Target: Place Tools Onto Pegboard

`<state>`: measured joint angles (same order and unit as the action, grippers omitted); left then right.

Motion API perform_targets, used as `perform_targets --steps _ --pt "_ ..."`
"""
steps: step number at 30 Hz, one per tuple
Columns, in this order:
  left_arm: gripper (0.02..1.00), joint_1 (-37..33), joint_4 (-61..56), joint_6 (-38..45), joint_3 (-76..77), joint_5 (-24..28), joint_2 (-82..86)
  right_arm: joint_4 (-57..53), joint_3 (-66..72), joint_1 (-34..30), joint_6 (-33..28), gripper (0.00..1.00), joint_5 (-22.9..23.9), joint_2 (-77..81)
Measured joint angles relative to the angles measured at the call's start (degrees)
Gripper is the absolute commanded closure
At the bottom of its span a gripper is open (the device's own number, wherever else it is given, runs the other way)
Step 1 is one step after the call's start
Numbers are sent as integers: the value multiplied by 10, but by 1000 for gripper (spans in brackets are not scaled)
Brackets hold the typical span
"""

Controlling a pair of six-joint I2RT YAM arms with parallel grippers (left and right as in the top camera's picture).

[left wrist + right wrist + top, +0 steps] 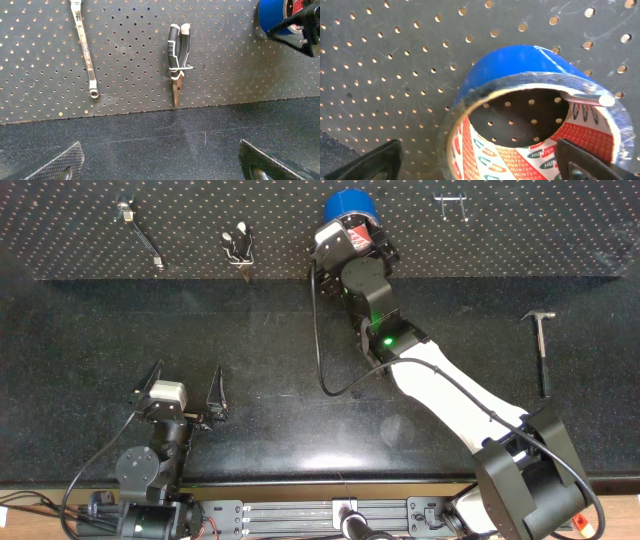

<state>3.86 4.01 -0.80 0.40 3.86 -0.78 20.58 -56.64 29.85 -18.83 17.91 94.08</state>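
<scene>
Top view: perforated black pegboard point(60, 230) ahead of both grippers, glossy speckled table point(270, 330) beneath. Right gripper point(477, 162) spread wide, flanking one blue tape roll point(520, 65) with printed cardboard core, hung on a thin metal peg point(587, 99); fingertips blurred, contact with roll hard to judge. Left gripper point(160, 160) wide open, empty, woven carbon-fibre fingers point(55, 162) partly cropped. Straight ahead of it, one slim steel wrench point(85, 47) and one pair of black-and-white-handled pliers point(177, 55), both hanging. Far right of right gripper, one hammer point(541, 345) flat on table, one bare wire hook point(452, 205) on the board.
</scene>
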Motion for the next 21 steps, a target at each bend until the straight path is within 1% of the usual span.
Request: perform_targets --steps 4,8,12,14,17,21 --pt "23 0 0 0 0 0 0 -31 0 3 0 7 0 -11" --pt "23 0 0 0 0 0 0 -128 -1 3 0 7 0 -79" --pt "23 0 0 -2 0 0 0 -202 -2 3 0 7 0 -158" --pt "23 0 0 -2 0 0 0 -267 -3 3 0 9 0 -216" --pt "23 0 0 -2 0 0 0 -335 -4 2 4 12 0 -266" --pt "23 0 0 -2 0 0 0 -403 -4 -30 15 9 -17 -323"
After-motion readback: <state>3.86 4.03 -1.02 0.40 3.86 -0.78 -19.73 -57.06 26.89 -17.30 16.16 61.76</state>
